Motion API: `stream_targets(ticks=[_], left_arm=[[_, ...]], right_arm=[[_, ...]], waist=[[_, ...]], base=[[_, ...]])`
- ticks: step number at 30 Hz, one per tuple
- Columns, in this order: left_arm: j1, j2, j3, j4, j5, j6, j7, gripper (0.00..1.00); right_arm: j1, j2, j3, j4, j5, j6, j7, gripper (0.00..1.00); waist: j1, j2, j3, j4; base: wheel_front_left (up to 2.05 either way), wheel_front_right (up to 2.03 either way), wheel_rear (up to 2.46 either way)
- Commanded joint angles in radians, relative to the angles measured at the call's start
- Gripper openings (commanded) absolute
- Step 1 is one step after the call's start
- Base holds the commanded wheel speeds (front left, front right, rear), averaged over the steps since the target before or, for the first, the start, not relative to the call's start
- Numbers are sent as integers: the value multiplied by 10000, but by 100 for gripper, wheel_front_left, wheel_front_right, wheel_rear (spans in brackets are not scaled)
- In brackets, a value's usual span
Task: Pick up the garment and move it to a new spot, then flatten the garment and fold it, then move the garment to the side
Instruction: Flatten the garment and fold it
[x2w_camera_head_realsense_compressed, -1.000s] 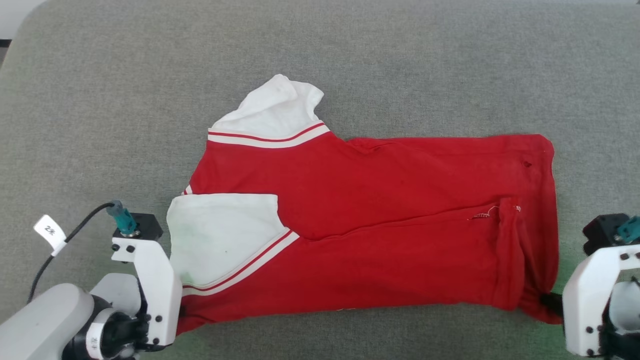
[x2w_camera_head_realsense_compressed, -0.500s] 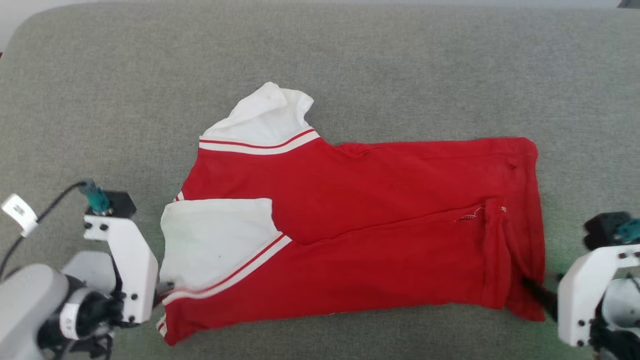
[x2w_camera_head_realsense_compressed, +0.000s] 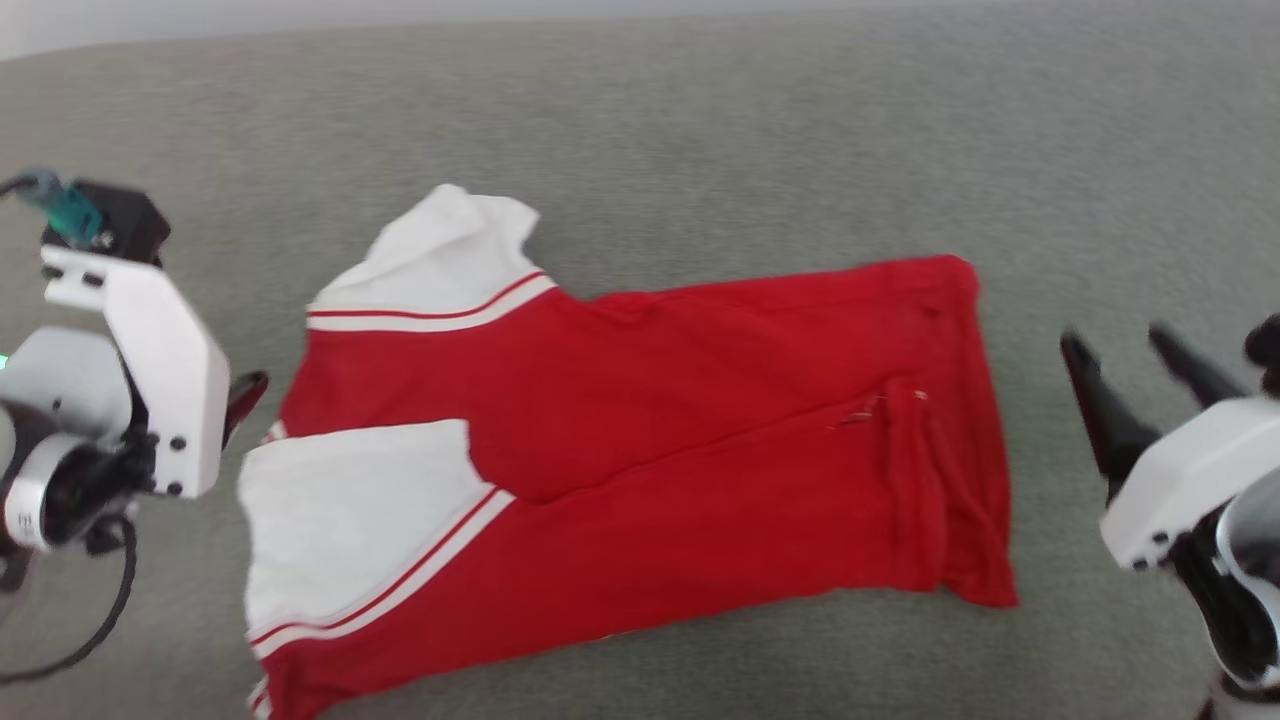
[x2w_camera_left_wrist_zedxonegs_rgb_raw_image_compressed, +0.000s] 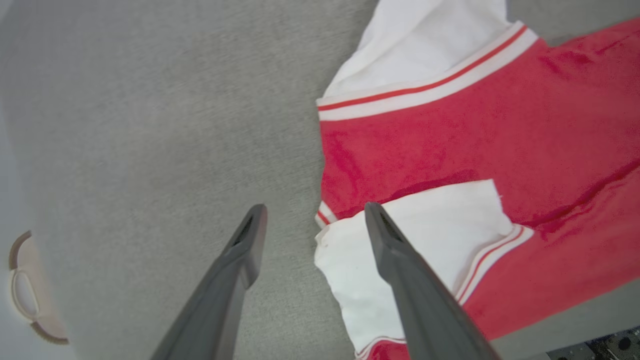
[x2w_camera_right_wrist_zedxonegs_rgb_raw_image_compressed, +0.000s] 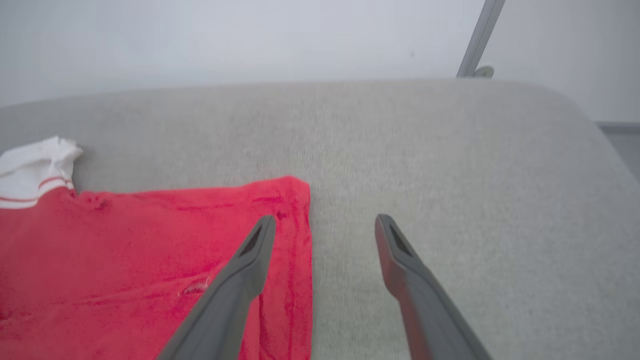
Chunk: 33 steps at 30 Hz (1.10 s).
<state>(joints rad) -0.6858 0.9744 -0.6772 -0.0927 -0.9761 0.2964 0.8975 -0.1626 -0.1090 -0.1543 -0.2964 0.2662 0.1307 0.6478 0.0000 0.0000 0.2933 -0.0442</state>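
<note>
While the red jersey (x2w_camera_head_realsense_compressed: 650, 430) lies folded across the middle of the grey surface (x2w_camera_head_realsense_compressed: 700, 150), the left pincer (x2w_camera_left_wrist_zedxonegs_rgb_raw_image_compressed: 315, 215) gapes empty beside its white sleeve (x2w_camera_head_realsense_compressed: 350, 510), the right pincer (x2w_camera_head_realsense_compressed: 1115, 342) likewise by its hem (x2w_camera_head_realsense_compressed: 985, 450).

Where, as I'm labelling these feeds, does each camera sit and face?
Head: on the head, facing down at the garment on the cushion; left pincer, right pincer at its sides.
Left wrist: along its open fingers toward the near sleeve.
Right wrist: along its open fingers, over the hem.
Both wrists share the far sleeve.
</note>
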Motion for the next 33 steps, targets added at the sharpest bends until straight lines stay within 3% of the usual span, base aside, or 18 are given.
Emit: stream_targets(ticks=[1,2,3,7,13,20,28,29,30,33], left_arm=[[-211,-205,-33,121,74,-131,-5,100],[-211,-205,-33,121,74,-131,-5,100],[-671,-311,-70,516,324,-375,-63,100],[-1512,-750,-147,1472,651,-887,-288,100],[-2639,-1348,-143,3106,940,-1451,-527,100],[-3572,-1906,-360,4870,962,-1712,-25,100],[-3926,-2423,-756,6340,894,-1403,1130,100],[-3923,-2507,-810,6433,825,-1459,1267,39],[-3934,-2573,-832,6548,754,-1429,1453,0],[-4108,-2753,-870,6676,770,-1362,1587,0]], right_arm=[[-206,115,38,-74,-104,0,-423,100],[-206,115,38,-74,-104,0,-423,100],[-426,214,259,-75,-395,0,-1347,100],[-700,387,603,174,-779,0,-2756,100],[-976,562,1232,804,-929,0,-4014,100],[-1306,596,1827,1598,-594,0,-4249,100],[-1956,588,2377,2357,-287,0,-3712,100],[-2081,588,2396,2507,-234,0,-3586,100],[-2240,590,2451,2652,-208,0,-3460,100],[-2792,590,2658,3108,-182,0,-2966,100]], waist=[[0,0,149,-365],[0,0,149,-365],[0,0,265,-649],[0,0,527,-1212],[0,0,963,-1944],[0,0,1402,-2406],[0,0,1771,-2453],[0,0,1807,-2430],[0,0,1845,-2404],[0,0,1968,-2286]], base=[[0,0,0],[0,0,0],[0,0,0],[0,0,0],[0,0,0],[0,0,0],[0,0,0],[0,0,0],[0,0,0],[0,0,0]])
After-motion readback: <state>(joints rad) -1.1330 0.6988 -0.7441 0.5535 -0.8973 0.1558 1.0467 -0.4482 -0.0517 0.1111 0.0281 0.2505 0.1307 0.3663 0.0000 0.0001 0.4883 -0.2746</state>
